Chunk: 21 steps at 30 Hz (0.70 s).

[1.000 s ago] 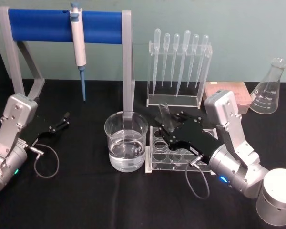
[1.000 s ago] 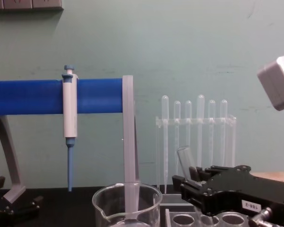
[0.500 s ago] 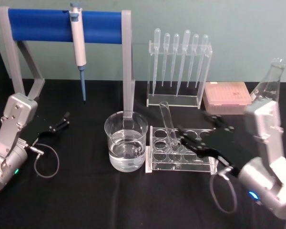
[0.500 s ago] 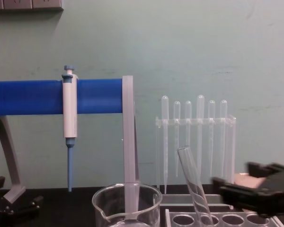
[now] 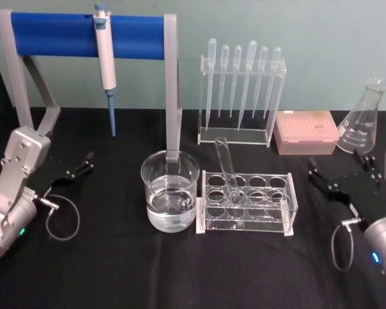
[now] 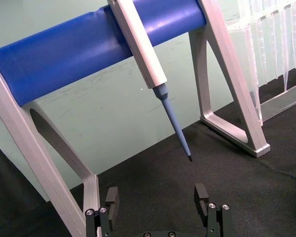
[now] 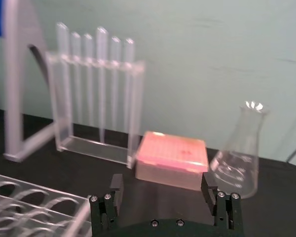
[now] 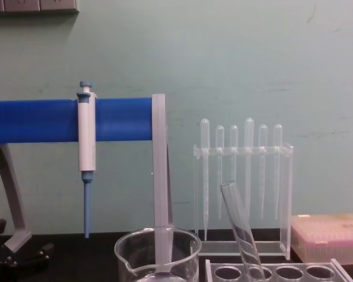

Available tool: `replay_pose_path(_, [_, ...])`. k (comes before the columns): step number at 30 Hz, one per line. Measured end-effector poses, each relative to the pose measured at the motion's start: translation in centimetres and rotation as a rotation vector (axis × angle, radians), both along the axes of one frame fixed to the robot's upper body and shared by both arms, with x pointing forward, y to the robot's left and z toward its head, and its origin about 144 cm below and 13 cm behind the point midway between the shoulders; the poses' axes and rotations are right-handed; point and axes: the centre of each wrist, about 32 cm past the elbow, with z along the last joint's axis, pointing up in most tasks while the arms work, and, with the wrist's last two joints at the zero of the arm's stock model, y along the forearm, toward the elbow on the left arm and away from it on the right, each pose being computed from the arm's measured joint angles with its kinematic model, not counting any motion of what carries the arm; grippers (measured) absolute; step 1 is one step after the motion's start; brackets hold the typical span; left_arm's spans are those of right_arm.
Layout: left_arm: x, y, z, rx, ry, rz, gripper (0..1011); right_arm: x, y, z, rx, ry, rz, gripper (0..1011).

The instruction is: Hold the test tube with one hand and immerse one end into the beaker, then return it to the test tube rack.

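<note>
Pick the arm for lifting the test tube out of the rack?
Right, probably. The right gripper is open beside the rack holding the tilted test tube; the left gripper sits beyond the beaker.

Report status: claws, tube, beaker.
Right claw open, empty, right of the rack. Left claw open, parked far left. Test tube leaning in the rack, free of both claws. Beaker of liquid beside the rack; nothing between.

right pincer (image 5: 342, 172) let go of test tube (image 5: 226, 168), pulled back right
</note>
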Motion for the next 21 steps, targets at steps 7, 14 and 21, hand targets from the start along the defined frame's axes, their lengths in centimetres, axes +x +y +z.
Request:
replay_pose_path(7, [0.0,0.0,0.0,0.0,0.0,0.0,1000,0.6,-0.1,-2.5,0.0,0.017,-0.032,1002])
replay_pose_path(14, [0.0,0.0,0.0,0.0,0.0,0.0,1000,0.6,-0.1,-2.8,0.001,0.02,-0.033,1002])
replay_pose_path(21, [0.0,0.0,0.0,0.0,0.0,0.0,1000,0.6,-0.2,-2.7,0.0,0.018,-0.033,1002])
